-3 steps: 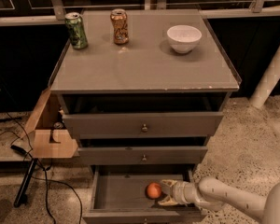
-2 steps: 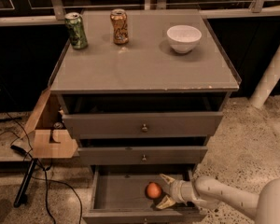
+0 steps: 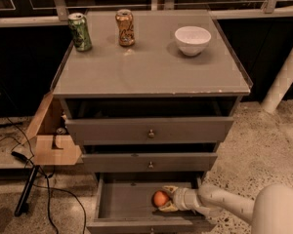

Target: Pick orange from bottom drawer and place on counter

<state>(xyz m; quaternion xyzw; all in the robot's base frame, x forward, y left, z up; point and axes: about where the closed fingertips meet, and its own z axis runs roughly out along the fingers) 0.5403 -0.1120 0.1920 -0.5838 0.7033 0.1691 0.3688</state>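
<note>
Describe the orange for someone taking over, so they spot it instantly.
Find the grey cabinet of three drawers; its bottom drawer is pulled open. Inside, toward the right, lies the orange, with the gripper beside it. It is the only round fruit; the copper can stands up on the counter.

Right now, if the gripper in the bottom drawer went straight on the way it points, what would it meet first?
The orange: the gripper points toward the picture's left across the bottom drawer, and the orange lies right at its tip. Whether they already touch is unclear.
</note>
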